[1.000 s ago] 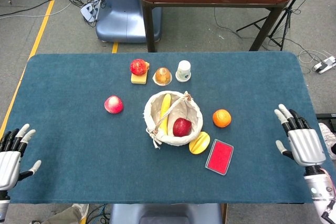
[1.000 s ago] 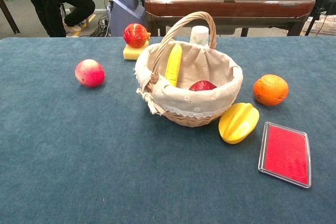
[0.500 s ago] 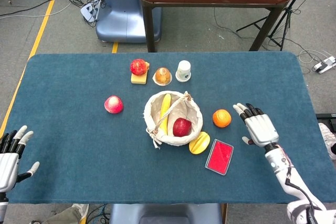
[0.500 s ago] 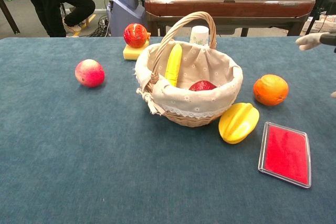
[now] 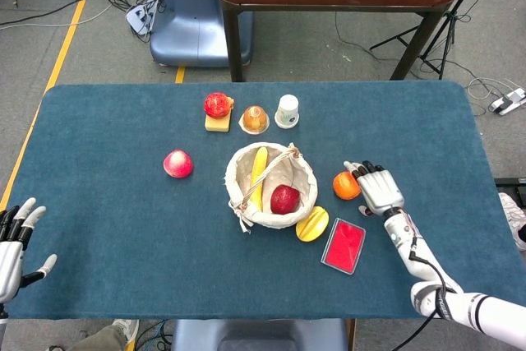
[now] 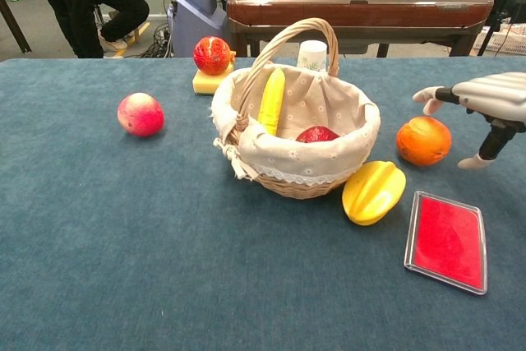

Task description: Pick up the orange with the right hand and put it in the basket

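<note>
The orange (image 5: pixel 345 186) (image 6: pixel 423 140) lies on the blue table just right of the wicker basket (image 5: pixel 243 187) (image 6: pixel 362 133). My right hand (image 5: pixel 377 188) (image 6: pixel 485 103) hovers open over and just right of the orange, fingers spread, holding nothing. The basket, lined with white cloth, has a banana (image 5: pixel 258 175) (image 6: pixel 271 100) and a red apple (image 5: pixel 285 199) (image 6: pixel 317 134) in it. At the table's near-left corner my left hand (image 5: pixel 15 246) is open in the head view; the chest view does not show it.
A yellow starfruit (image 5: pixel 312 223) (image 6: pixel 373 191) and a red flat case (image 5: pixel 343 245) (image 6: pixel 445 241) lie in front of the orange. A peach (image 5: pixel 177 163) (image 6: pixel 140 114) sits left of the basket. Behind the basket stand a red fruit on a yellow block (image 5: pixel 217 110), a jelly cup (image 5: pixel 254 119) and a white cup (image 5: pixel 287 110).
My right hand has travelled left from the table's right edge to just above the orange, still open. My left hand has barely moved.
</note>
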Motion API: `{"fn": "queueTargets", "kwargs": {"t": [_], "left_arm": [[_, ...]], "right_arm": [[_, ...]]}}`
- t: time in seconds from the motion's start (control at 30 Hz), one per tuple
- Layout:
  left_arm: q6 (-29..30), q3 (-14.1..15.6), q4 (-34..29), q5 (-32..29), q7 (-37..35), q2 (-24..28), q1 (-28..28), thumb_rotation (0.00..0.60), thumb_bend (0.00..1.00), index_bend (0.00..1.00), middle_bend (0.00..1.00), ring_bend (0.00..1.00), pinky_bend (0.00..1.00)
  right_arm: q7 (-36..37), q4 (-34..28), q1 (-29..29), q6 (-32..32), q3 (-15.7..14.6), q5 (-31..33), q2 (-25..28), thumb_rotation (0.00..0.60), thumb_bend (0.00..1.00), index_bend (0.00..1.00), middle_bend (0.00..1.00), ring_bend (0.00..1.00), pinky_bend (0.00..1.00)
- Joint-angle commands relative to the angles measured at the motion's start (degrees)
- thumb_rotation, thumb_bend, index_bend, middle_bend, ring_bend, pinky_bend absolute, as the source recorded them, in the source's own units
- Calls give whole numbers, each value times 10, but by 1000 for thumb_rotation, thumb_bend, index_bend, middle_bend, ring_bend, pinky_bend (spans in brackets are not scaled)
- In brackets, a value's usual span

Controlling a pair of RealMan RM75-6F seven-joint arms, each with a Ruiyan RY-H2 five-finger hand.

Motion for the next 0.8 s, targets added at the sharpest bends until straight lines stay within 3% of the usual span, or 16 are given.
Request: {"fn": "queueTargets", "kwargs": {"t": [0.03,0.37,0.53,0.8], "left_arm": [[0,0,0,0,-2,0,0,600,259,144,0,0,0],[1,-2,4,0,-7,1,1,600,260,144,0,0,0],[0,-2,5,2,-10,1,0,600,260,144,0,0,0],[3,0,2,9,-8,0,0,600,260,144,0,0,0]], "right_arm": [[-8,16,12,-6,-3,10,-14,600,199,132,185,122,275],[19,47,24,8,-6,-4,-40,600,293,367,331,293,437],[64,-16,2,52,-10,-53,4,600,303,423,381,363,521],[109,-155,-35,129,-9,-124,99,600,303,428,391,378,528]]}}
